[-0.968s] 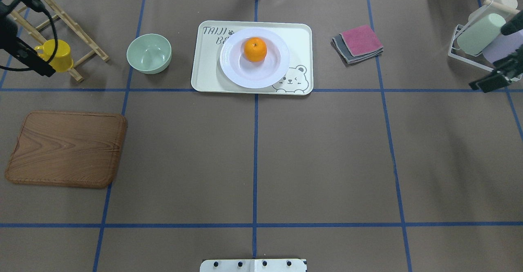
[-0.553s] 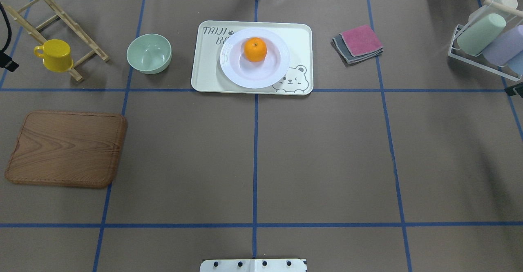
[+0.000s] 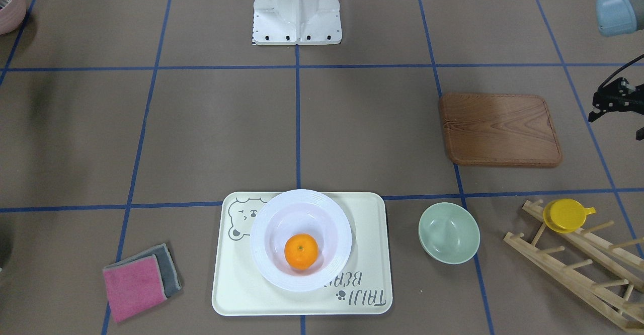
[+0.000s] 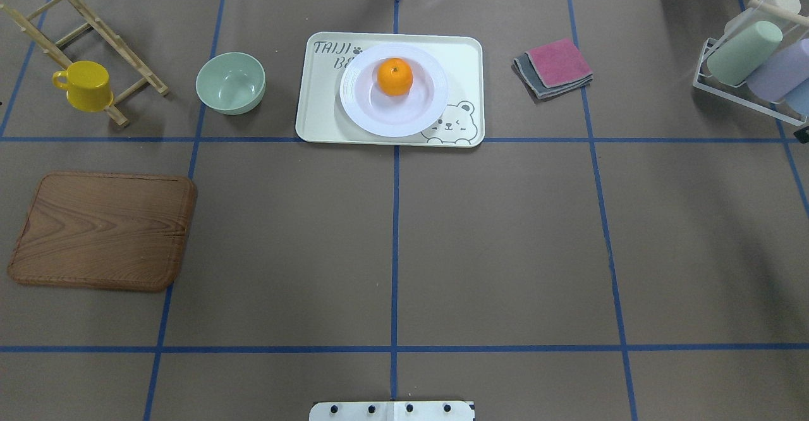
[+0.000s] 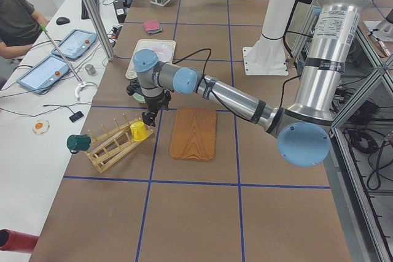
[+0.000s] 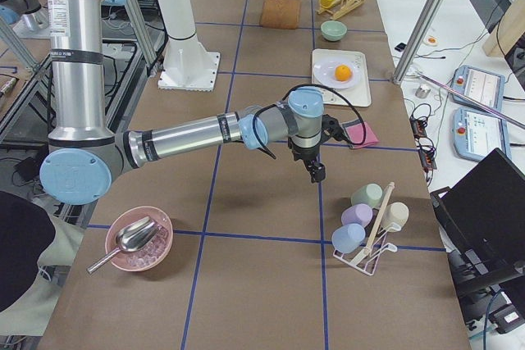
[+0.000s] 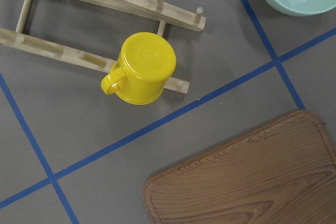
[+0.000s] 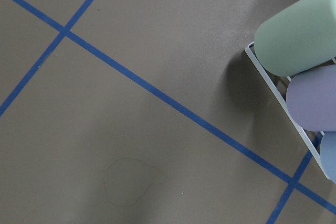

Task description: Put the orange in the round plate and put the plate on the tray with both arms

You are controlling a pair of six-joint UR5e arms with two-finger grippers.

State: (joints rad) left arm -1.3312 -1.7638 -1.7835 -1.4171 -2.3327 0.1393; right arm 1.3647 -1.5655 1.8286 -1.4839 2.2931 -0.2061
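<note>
The orange [image 4: 395,77] lies in the sunken centre of the white round plate [image 4: 351,92]. The plate rests on the cream bear-print tray [image 4: 322,114] at the far middle of the table. The front-facing view shows the same stack: orange [image 3: 301,251], plate [image 3: 259,239], tray [image 3: 236,284]. My left gripper [image 5: 149,116] hangs above the table between the yellow cup and the wooden board, far from the tray. My right gripper [image 6: 316,172] hangs near the cup rack, also far away. Both are wide open. Neither wrist view shows fingers.
A pale green bowl [image 4: 231,83] stands left of the tray. The yellow cup [image 4: 84,86] hangs on a wooden rack [image 4: 107,26]. The brown wooden board [image 4: 104,231] lies near left. Folded cloths [image 4: 555,67] and a rack of pastel cups [image 4: 752,61] are on the right.
Both arms have drawn outward and left the overhead view, the left from over the yellow cup, the right from the cup rack. Orange, plate and tray have not moved.
</note>
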